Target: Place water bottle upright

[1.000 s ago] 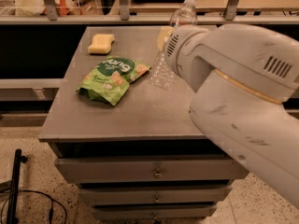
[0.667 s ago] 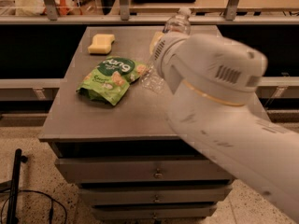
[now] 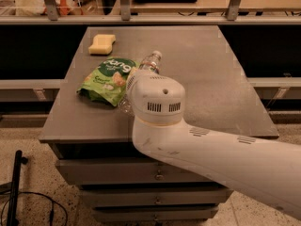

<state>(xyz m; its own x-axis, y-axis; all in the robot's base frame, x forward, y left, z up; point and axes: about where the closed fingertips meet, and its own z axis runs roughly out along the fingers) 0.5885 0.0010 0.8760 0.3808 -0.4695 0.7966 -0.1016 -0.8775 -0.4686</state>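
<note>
The water bottle [image 3: 150, 63] is a clear ribbed bottle with a white cap. It lies slanted just right of the green snack bag [image 3: 106, 79], cap toward the back, base [image 3: 124, 106] toward the front. Its middle is hidden behind my arm's white wrist housing [image 3: 157, 100]. My gripper [image 3: 135, 81] is at the bottle's middle, mostly hidden by that housing. I cannot tell whether the bottle rests on the table or is held just above it.
A yellow sponge [image 3: 102, 44] lies at the back left of the grey table [image 3: 211, 79]. My white arm [image 3: 225, 159] crosses the front right edge. Drawers sit below the tabletop. A counter with metal legs runs behind.
The bottle and my gripper have moved left and toward the front, down next to the snack bag. My arm has swung lower and now covers the table's front edge.
</note>
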